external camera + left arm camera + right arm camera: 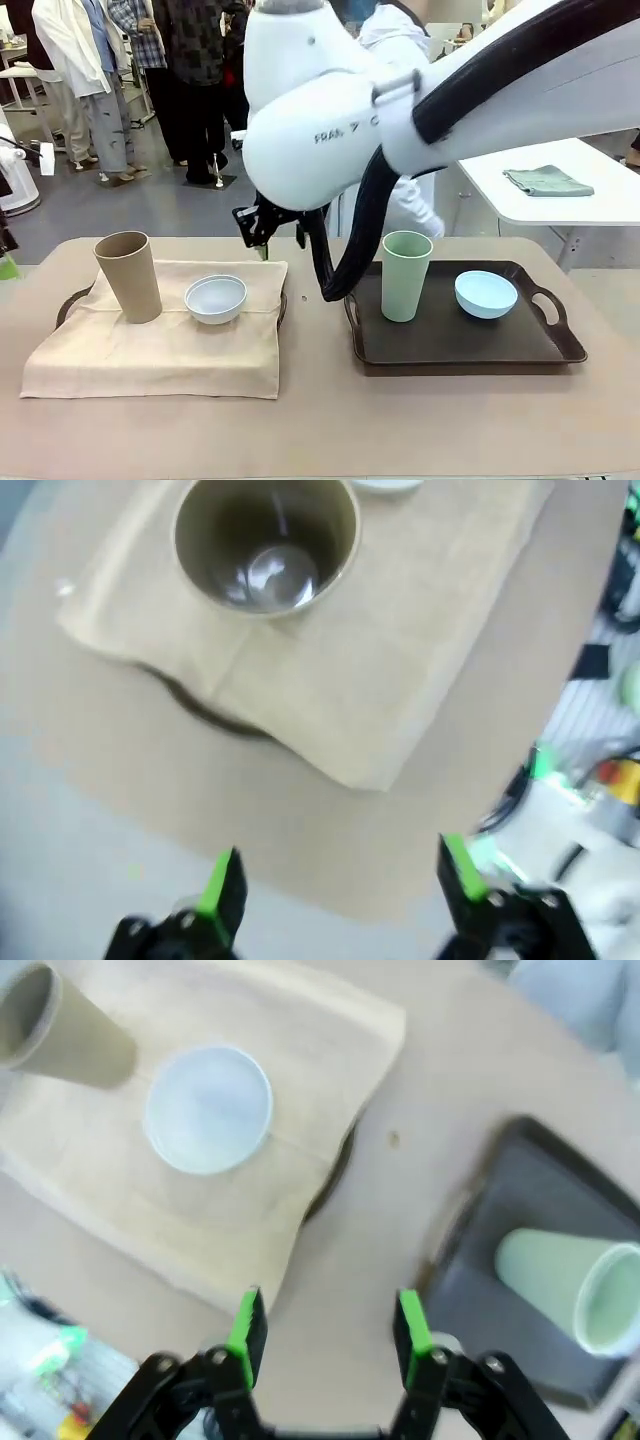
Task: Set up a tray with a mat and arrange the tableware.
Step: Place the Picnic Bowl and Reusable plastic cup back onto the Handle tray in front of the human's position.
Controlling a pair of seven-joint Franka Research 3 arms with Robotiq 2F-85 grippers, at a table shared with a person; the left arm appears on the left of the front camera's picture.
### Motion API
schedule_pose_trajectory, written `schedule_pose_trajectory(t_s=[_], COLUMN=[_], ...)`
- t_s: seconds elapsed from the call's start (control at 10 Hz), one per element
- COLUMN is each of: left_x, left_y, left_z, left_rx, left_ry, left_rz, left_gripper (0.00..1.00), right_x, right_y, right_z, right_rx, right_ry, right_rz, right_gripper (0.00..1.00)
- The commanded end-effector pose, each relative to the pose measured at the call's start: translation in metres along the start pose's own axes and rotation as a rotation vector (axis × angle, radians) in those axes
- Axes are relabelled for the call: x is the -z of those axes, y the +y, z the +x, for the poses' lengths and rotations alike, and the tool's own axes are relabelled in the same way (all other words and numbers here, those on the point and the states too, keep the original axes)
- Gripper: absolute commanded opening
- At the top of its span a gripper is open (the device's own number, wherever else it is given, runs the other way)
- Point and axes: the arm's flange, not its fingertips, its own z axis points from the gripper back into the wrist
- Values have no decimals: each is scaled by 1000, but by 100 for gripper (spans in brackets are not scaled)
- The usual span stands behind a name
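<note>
- Beige mat drapes the left tray, with the tan cup and white bowl on it.
- Pale green cup and light blue bowl stand on the right tray (bare, no mat).
- Left gripper and right gripper hover spread and empty; arranging seems under way, and the next move likely calls for a grasp.

Grey floor, white side table bearing folded cloth.

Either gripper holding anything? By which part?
Nothing is held: the left gripper and the right gripper are both open and empty.
</note>
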Motion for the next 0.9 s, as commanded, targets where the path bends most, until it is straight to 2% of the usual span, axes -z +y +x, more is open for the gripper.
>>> schedule_pose_trajectory(t_s=[0.0, 0.1, 0.2, 0.3, 0.4, 0.6, 0.7, 0.8], left_x=[-18, -28, -39, -52, -66, -83, -90, -78], left_y=[-12, -18, -22, -29, -32, -26, -24, -34], left_z=[29, 43, 60, 75, 88, 99, 93, 97], left_rx=[-104, -161, -194, -213, -247, -307, -264, -270], left_ry=[148, 193, 204, 202, 159, 7, -77, 88], left_rz=[-21, 4, 10, 1, -5, -29, -85, -17], left_gripper=[100, 100, 100, 100, 100, 100, 100, 100], right_x=[-21, -33, -43, -55, -69, -81, -69, -69], right_y=[-4, -8, -10, -9, -10, -14, -12, -12], right_z=[-13, -16, -18, -24, -32, -40, -32, -32], right_rx=[74, 143, 225, 250, 306, 394, 283, 283], right_ry=[68, 106, 140, 175, 200, 182, 194, 194], right_rz=[-57, -71, -69, -59, -63, -68, -76, -76], right_gripper=[67, 67, 67, 67, 67, 67, 67, 67])
